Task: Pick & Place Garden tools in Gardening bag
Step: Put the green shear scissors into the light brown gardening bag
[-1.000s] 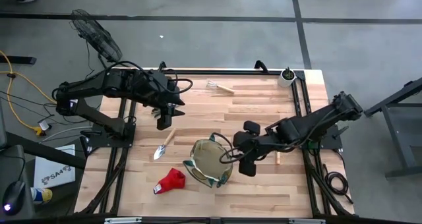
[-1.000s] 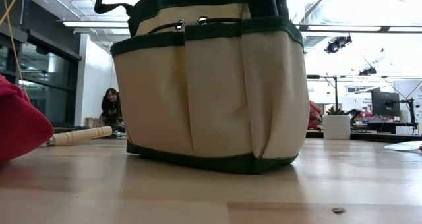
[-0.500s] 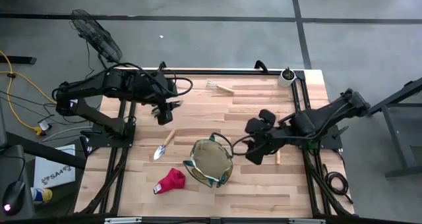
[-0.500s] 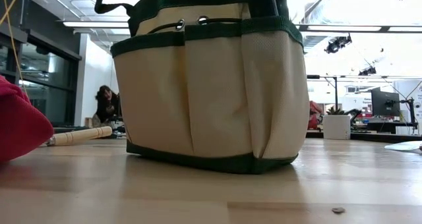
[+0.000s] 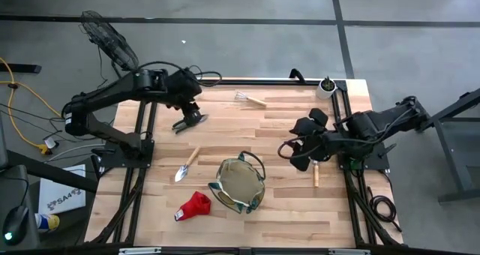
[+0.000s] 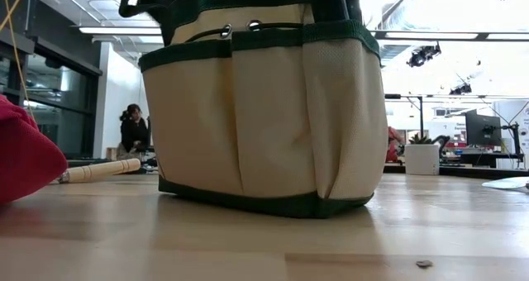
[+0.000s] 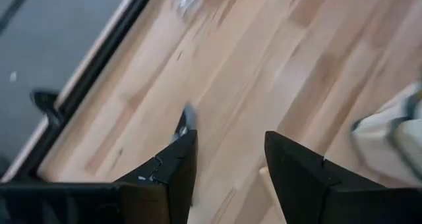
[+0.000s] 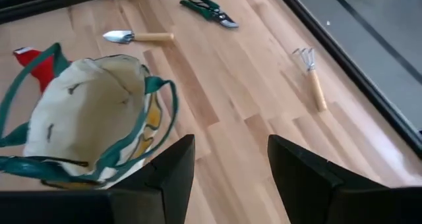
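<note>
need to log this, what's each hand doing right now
left hand: open, holding nothing, over the pruning shears.
right hand: open, holding nothing, beside the gardening bag.

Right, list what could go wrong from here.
1. A loop handle of the gardening bag arches over its mouth; a dropped tool may snag on it.
2. The wooden-handled tool lies close beside the right arm, so a swing could knock it.
3. The bag is soft and may shift if bumped.
</note>
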